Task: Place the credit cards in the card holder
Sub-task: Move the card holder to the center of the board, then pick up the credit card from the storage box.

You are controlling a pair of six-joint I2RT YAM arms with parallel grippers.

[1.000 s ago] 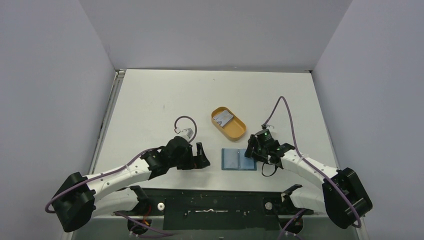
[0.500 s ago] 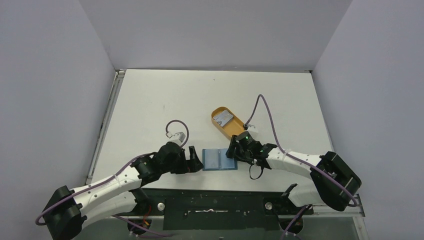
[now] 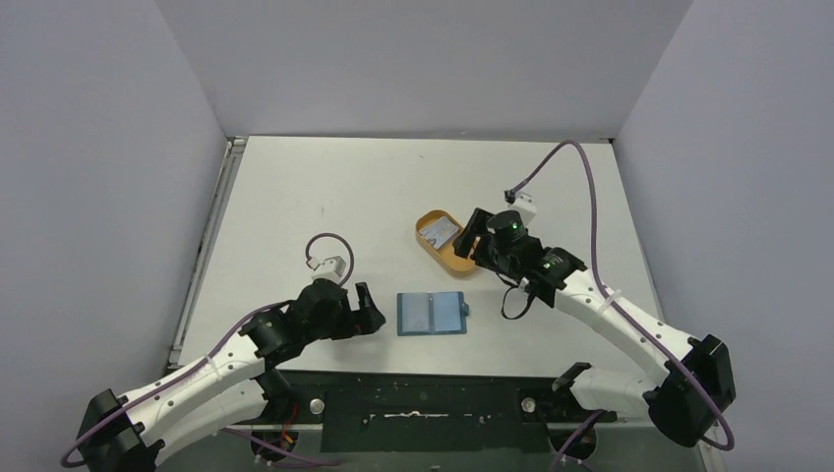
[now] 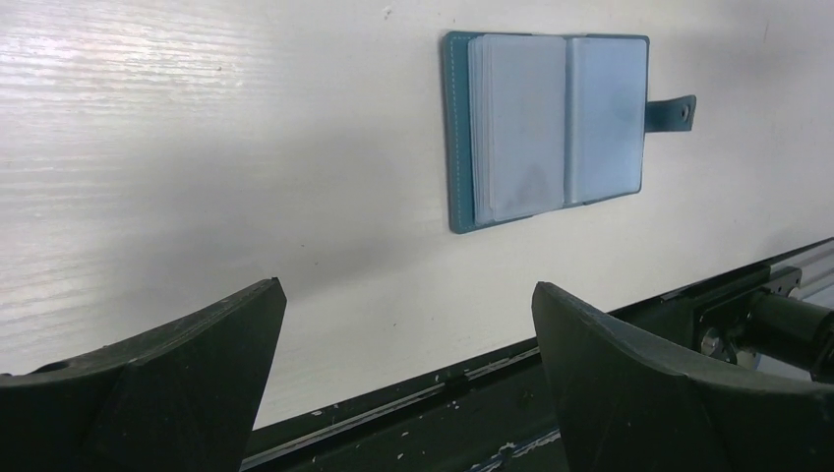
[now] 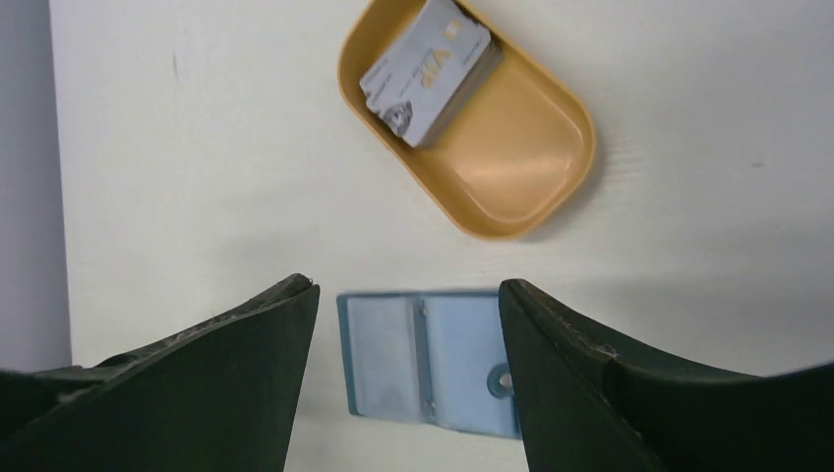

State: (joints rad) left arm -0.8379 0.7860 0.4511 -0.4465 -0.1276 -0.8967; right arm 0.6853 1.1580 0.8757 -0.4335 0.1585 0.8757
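Observation:
The card holder (image 3: 431, 313), a teal wallet, lies open and flat near the table's front edge, snap tab to the right. It shows in the left wrist view (image 4: 547, 128) and the right wrist view (image 5: 428, 359). The credit cards (image 3: 440, 233), a small silvery stack, lie in the far end of an orange-tan oval tray (image 3: 443, 258); the right wrist view shows the stack (image 5: 428, 71) with dark print. My left gripper (image 3: 370, 310) is open and empty, just left of the wallet (image 4: 405, 290). My right gripper (image 3: 470, 236) is open and empty, raised over the tray's right end (image 5: 408, 285).
The tray (image 5: 511, 167) stands behind the wallet, slanted. The black front rail (image 4: 590, 393) runs along the table's near edge, close to the wallet. Grey walls close in the table on the left, back and right.
The wallet has slid left along the front edge. My right gripper has left it and lifted back over the tray. My left arm has drawn back to the left.

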